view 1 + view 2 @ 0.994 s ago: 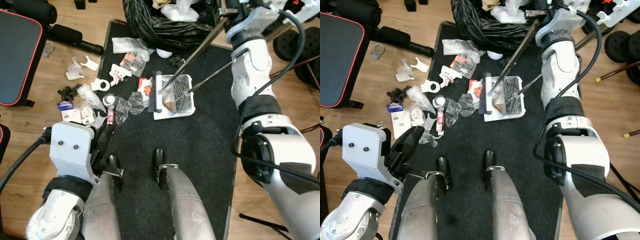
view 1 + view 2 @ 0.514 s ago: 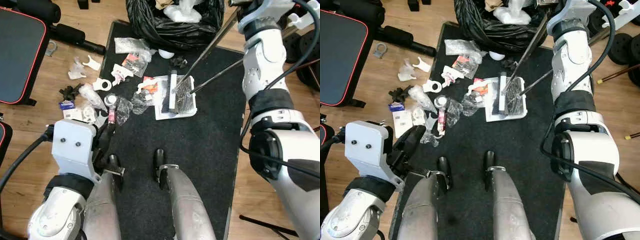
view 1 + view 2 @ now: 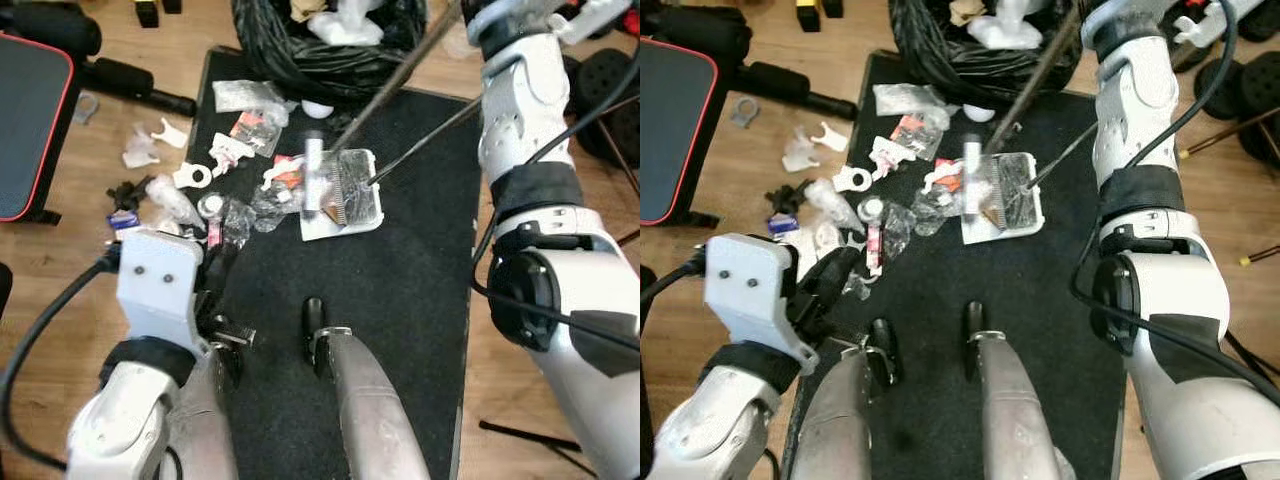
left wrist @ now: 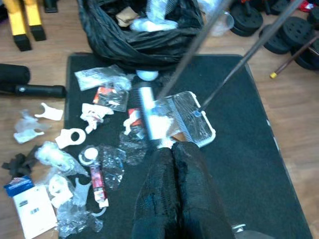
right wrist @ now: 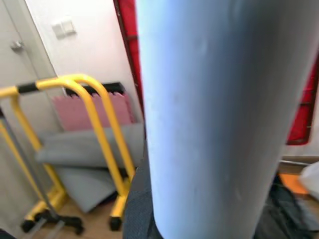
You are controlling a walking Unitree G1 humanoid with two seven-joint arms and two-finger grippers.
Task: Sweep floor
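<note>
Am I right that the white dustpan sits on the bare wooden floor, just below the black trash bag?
Not quite. The white dustpan sits on the black mat, not on bare wood, as the right eye view shows. It does lie just below the black trash bag.

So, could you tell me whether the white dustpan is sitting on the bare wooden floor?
No, the white dustpan rests on the black mat, with the wooden floor off to the side.
</note>
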